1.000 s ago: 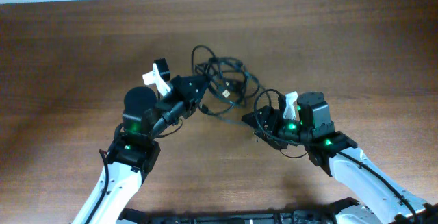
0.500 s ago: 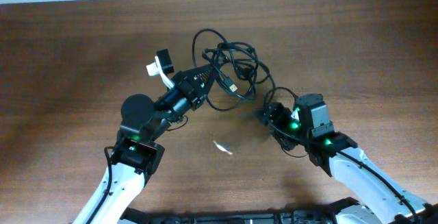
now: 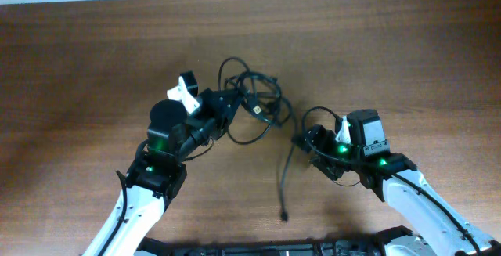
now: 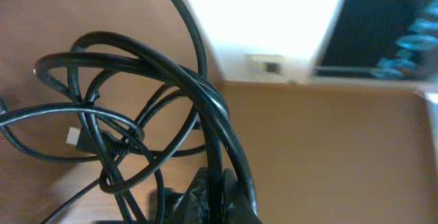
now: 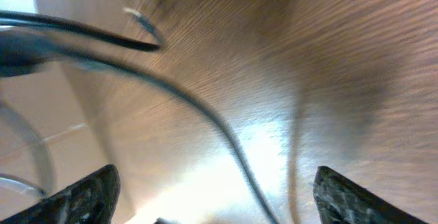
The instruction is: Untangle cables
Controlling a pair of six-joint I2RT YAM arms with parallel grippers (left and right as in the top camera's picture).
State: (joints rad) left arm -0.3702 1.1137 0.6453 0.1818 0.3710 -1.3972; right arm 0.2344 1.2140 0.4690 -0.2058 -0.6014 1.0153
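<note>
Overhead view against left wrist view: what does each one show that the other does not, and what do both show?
Only the overhead view shows both arms: the left gripper at the tangle of cables, the right gripper beside it, and one free cable end lying on the table toward its near edge. Only the left wrist view shows a wall socket beyond the table, and the strands running down between the fingers. Both show the tangled black loops.
</note>
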